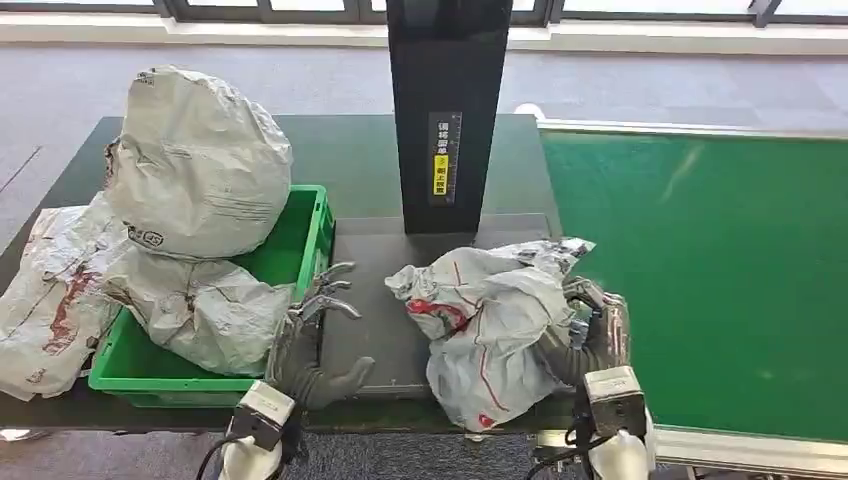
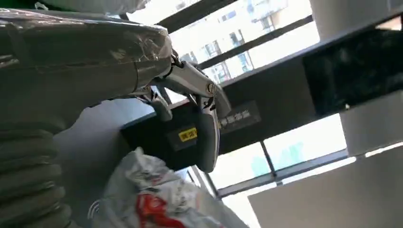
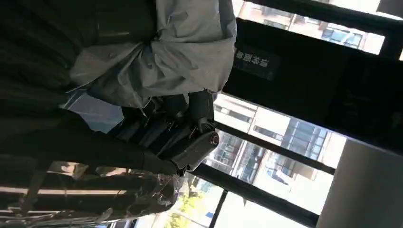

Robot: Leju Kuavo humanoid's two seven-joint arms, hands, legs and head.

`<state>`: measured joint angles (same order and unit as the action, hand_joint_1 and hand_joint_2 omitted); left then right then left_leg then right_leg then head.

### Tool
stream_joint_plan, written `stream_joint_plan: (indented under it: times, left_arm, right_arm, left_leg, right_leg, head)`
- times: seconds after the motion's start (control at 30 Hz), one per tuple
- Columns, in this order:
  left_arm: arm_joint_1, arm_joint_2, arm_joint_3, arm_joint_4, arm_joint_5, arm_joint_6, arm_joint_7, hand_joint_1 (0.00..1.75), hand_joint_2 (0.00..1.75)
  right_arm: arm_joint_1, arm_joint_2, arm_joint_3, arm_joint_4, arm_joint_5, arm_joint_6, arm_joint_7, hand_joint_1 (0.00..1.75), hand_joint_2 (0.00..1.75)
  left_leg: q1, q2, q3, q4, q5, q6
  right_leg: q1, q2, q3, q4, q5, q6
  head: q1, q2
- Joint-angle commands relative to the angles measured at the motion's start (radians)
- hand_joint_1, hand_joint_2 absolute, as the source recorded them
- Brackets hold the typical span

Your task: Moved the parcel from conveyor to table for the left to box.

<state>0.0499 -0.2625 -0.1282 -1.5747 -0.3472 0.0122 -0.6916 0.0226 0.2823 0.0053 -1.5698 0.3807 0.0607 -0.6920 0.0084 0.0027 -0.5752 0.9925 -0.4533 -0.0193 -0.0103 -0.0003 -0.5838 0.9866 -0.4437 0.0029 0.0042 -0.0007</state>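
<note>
Right hand: the right hand [image 1: 592, 325] has its fingers wrapped into the crumpled grey parcel [image 1: 490, 320], gripping its right side.
Parcel: held above the dark table [image 1: 380, 270], just off the green conveyor [image 1: 700, 280], between the two hands.
Why so: held there, I'd say, within the left hand's reach.
Left hand: the left hand [image 1: 318, 335] holds nothing, fingers spread, just beside the parcel.
Box: green crate [image 1: 312, 225] beyond the left hand, already heaped with grey bags [image 1: 200, 165].
Room: black post [image 1: 445, 110] ahead, grey carpet, windows behind.
</note>
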Motion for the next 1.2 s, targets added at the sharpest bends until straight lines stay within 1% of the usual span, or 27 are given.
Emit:
stream_joint_plan:
  times: [0.03,0.13,0.27,0.37,0.4,0.5,0.53,0.67,0.7,0.93,0.97,1.07,1.1,1.13,1.17,1.2]
  left_arm:
    - [0.005,-0.007,0.017,-0.060,0.103,0.082,-0.007,0.00,0.00]
    - [-0.005,0.012,-0.010,-0.073,0.127,0.135,-0.007,0.00,0.00]
    - [-0.020,0.038,-0.036,-0.097,0.161,0.192,-0.007,0.00,0.00]
    - [-0.024,0.054,-0.042,-0.098,0.176,0.211,-0.007,0.00,0.00]
    - [-0.025,0.057,-0.046,-0.097,0.177,0.218,-0.007,0.00,0.00]
    - [-0.025,0.057,-0.046,-0.097,0.177,0.218,-0.007,0.00,0.00]
    - [-0.024,0.057,-0.050,-0.098,0.176,0.224,-0.007,0.00,0.00]
    - [-0.029,0.066,-0.075,-0.091,0.184,0.241,-0.007,0.00,0.00]
    - [-0.029,0.066,-0.075,-0.091,0.184,0.241,-0.007,0.00,0.00]
    - [-0.029,0.066,-0.075,-0.091,0.184,0.241,-0.007,0.00,0.00]
    - [-0.032,0.065,-0.080,-0.086,0.186,0.242,-0.007,0.00,0.00]
    - [-0.045,0.057,-0.085,-0.068,0.178,0.247,-0.007,0.00,0.00]
    - [-0.048,0.055,-0.084,-0.063,0.177,0.246,-0.007,0.00,0.00]
    - [-0.051,0.053,-0.081,-0.060,0.175,0.245,-0.007,0.00,0.00]
    - [-0.051,0.053,-0.079,-0.060,0.175,0.244,-0.007,0.00,0.00]
    - [-0.050,0.053,-0.079,-0.060,0.176,0.243,-0.007,0.00,0.00]
  right_arm:
    - [-0.183,-0.011,0.058,0.308,-0.005,-0.009,0.031,1.75,1.75]
    - [-0.212,-0.008,0.048,0.428,0.006,-0.055,0.025,1.75,1.75]
    - [-0.206,-0.020,-0.002,0.559,-0.004,-0.097,0.037,1.75,1.75]
    - [-0.200,-0.032,-0.052,0.639,0.001,-0.189,0.025,1.75,1.75]
    - [-0.203,-0.043,-0.065,0.665,0.017,-0.224,0.040,0.66,1.75]
    - [-0.203,-0.043,-0.065,0.665,0.017,-0.224,0.040,0.66,1.75]
    - [-0.211,-0.049,-0.071,0.679,0.023,-0.229,0.061,0.00,1.75]
    - [-0.253,-0.059,-0.091,0.787,0.047,-0.209,0.135,0.00,1.75]
    - [-0.253,-0.059,-0.091,0.787,0.047,-0.209,0.135,0.00,1.75]
    - [-0.253,-0.059,-0.091,0.787,0.047,-0.209,0.135,0.00,1.75]
    - [-0.264,-0.058,-0.083,0.820,0.070,-0.205,0.159,0.00,1.75]
    - [-0.289,-0.055,-0.066,0.893,0.124,-0.199,0.183,0.00,1.75]
    - [-0.294,-0.053,-0.059,0.906,0.137,-0.198,0.186,0.00,1.75]
    - [-0.298,-0.046,-0.058,0.917,0.154,-0.205,0.174,0.00,1.75]
    - [-0.297,-0.042,-0.057,0.911,0.156,-0.198,0.162,0.00,0.00]
    - [-0.294,-0.041,-0.055,0.901,0.159,-0.194,0.149,0.00,0.00]
  left_leg:
    - [0.001,0.005,0.003,-0.001,-0.001,0.001]
    - [0.001,0.005,0.003,-0.001,0.000,0.000]
    - [0.001,0.001,0.005,-0.002,0.001,0.001]
    - [0.001,0.000,0.006,-0.003,0.001,0.001]
    - [0.001,-0.001,0.005,-0.002,0.001,0.001]
    - [0.000,-0.002,0.005,-0.002,0.001,0.001]
    - [0.000,-0.002,0.004,-0.002,0.001,0.001]
    - [0.000,0.000,0.004,-0.001,0.000,0.001]
    - [0.000,0.000,0.005,-0.003,0.001,0.001]
    - [0.000,0.000,0.005,-0.001,0.001,0.001]
    - [0.000,0.000,0.005,-0.001,0.001,0.001]
    - [0.000,0.001,0.005,-0.001,0.001,0.001]
    - [0.000,-0.001,0.007,-0.003,0.002,0.001]
    - [0.000,0.001,0.006,-0.001,0.001,0.001]
    - [0.000,0.001,0.007,-0.001,0.001,0.001]
    - [0.001,0.002,0.006,-0.001,0.001,0.000]
  right_leg:
    - [0.001,0.005,0.002,-0.002,0.001,0.000]
    - [0.001,0.005,0.002,-0.002,0.002,0.000]
    - [0.001,0.001,0.004,-0.003,0.001,-0.001]
    - [0.001,-0.001,0.006,-0.005,0.001,0.000]
    - [0.001,-0.002,0.005,-0.004,0.000,0.000]
    - [0.001,-0.002,0.005,-0.004,0.000,0.000]
    - [0.001,-0.002,0.004,-0.003,0.000,0.000]
    - [0.000,0.000,0.003,-0.002,0.000,0.000]
    - [0.001,-0.001,0.004,-0.004,0.001,0.000]
    - [0.000,-0.001,0.003,-0.002,0.000,0.000]
    - [0.000,0.000,0.003,-0.002,0.000,0.000]
    - [0.001,0.000,0.003,-0.002,0.001,0.000]
    - [0.001,-0.001,0.006,-0.005,0.002,0.000]
    - [0.001,0.001,0.004,-0.002,0.001,0.000]
    - [0.001,0.001,0.005,-0.003,0.001,0.000]
    - [0.001,0.002,0.004,-0.002,0.001,0.000]
  head:
    - [0.000,0.000]
    - [0.000,0.000]
    - [0.000,0.000]
    - [0.000,0.000]
    - [0.000,0.000]
    - [0.000,0.000]
    - [0.000,0.000]
    - [0.000,0.000]
    - [0.000,0.000]
    - [0.000,0.000]
    - [0.000,0.000]
    - [0.000,0.000]
    - [0.000,0.000]
    - [0.000,0.000]
    - [0.000,0.000]
    - [0.000,0.000]
